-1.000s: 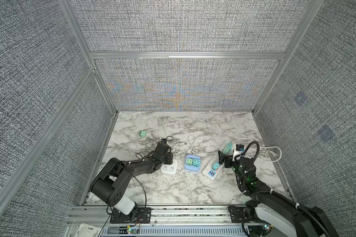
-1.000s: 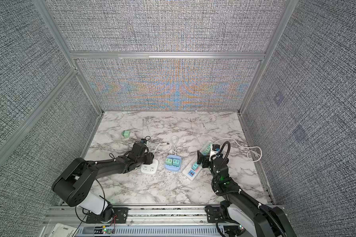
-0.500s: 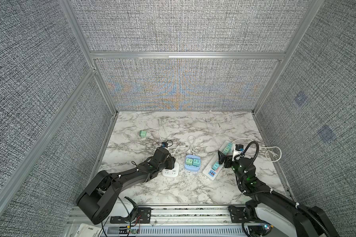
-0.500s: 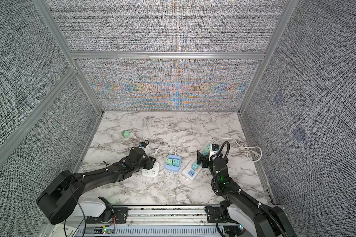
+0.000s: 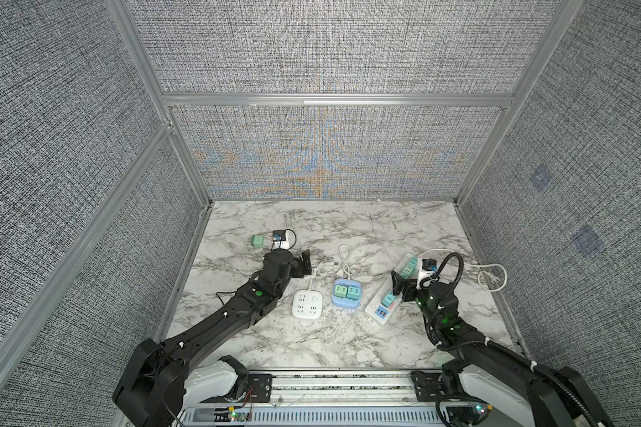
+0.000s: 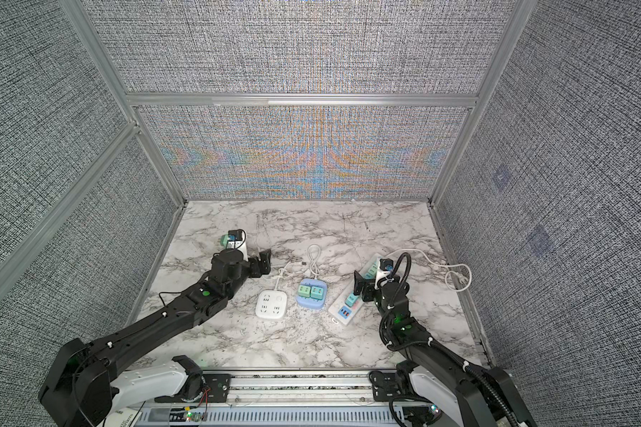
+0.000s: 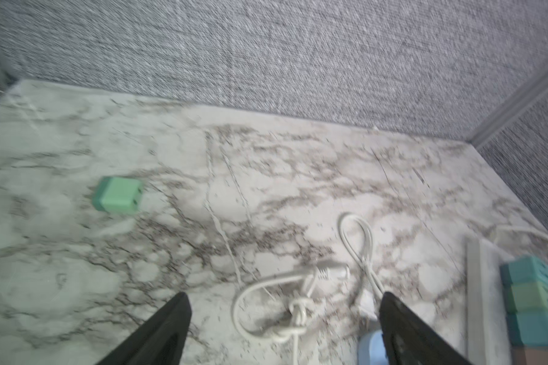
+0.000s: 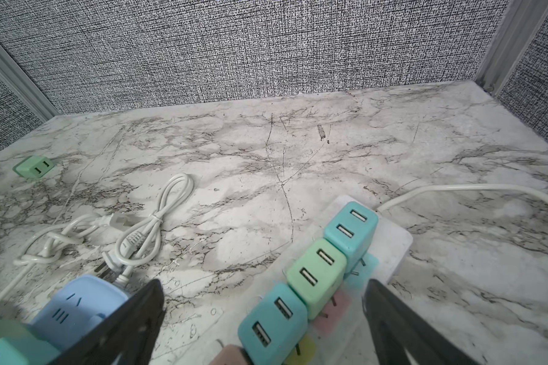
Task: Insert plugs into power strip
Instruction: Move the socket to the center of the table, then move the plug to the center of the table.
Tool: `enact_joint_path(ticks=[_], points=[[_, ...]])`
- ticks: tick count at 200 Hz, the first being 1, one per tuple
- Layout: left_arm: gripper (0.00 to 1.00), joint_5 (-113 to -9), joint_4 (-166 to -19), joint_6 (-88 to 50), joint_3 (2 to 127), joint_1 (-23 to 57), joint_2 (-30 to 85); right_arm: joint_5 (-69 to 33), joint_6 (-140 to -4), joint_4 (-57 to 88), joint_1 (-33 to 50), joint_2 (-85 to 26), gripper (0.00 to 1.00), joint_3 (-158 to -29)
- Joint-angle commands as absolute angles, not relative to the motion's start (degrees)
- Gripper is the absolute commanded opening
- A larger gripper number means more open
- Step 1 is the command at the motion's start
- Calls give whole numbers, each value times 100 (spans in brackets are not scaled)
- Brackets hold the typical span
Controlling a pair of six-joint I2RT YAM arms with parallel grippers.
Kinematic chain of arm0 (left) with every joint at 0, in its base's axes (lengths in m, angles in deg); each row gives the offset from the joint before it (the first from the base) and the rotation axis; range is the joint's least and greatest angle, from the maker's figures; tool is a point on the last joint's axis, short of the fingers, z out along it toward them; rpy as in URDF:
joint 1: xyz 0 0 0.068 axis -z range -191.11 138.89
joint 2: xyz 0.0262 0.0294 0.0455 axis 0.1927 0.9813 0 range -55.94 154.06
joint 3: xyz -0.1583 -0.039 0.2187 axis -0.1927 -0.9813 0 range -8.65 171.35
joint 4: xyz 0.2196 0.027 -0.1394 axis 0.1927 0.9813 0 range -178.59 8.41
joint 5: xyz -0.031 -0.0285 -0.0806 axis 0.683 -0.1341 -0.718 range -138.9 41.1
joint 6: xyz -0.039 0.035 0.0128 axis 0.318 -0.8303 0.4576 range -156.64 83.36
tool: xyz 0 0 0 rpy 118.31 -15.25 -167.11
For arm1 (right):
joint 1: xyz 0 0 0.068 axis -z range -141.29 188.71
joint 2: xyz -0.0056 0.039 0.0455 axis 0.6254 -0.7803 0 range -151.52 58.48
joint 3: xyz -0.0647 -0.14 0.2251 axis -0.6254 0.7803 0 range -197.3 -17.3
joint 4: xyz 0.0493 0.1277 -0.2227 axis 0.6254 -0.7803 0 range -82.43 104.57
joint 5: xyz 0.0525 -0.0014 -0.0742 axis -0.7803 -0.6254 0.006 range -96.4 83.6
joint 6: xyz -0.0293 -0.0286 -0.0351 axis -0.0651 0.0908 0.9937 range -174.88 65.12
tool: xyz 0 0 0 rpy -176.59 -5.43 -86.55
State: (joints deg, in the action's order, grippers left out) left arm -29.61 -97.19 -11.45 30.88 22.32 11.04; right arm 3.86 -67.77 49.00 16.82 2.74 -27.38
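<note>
In a top view, loose green plug (image 6: pixel 223 241) half behind left arm (image 6: pixel 186 307).

Loose plug (image 5: pixel 257 241): mint green cube, lying on its side on the marble at the far left, well apart from every strip; its two-slot face shows.
Long strip (image 5: pixel 375 317): white bar with pastel socket patches, lying diagonally at the right, cord leaving its far end.
Row (image 8: pixel 317 271): four plugs seated upright in the long strip, touching side by side; from the far end teal, mint, teal, dusty pink.
Lone plug (image 5: pixel 387 297): teal, upright, nearer the long strip's near end.
Blue strip (image 5: pixel 345 305): pale blue rounded square, just left of the long strip.
Pair (image 5: pixel 340 290): two green-teal plugs upright in the blue strip, touching.
White strip (image 5: pixel 307 304): rounded square, sockets up, just left of the blue strip.
</note>
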Motion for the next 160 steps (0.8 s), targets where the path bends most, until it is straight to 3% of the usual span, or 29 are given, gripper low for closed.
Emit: enact_joint_path(ticks=[1, 44, 91, 130, 160], points=[[98, -2945, -10229, -1250, 3147, 1692, 1173, 545, -6763, 4927, 1646, 291, 99, -2777], [99, -2964, -9905, -1170, 3915, 714, 2221, 700, -7126, 3648, 1499, 824, 98, -3392], [99, -3013, -9932, -1291, 4671, 221, 3575, 462, -8517, 2123, 630, 1576, 86, -4462], [99, -3016, -9688, -1261, 5384, -78, 4496, -607, -10160, 2572, 29, 1600, 86, -4825], [100, -3112, -9683, -1325, 5739, -298, 4948, -799, -10495, 2521, -453, 1203, 88, -5198]])
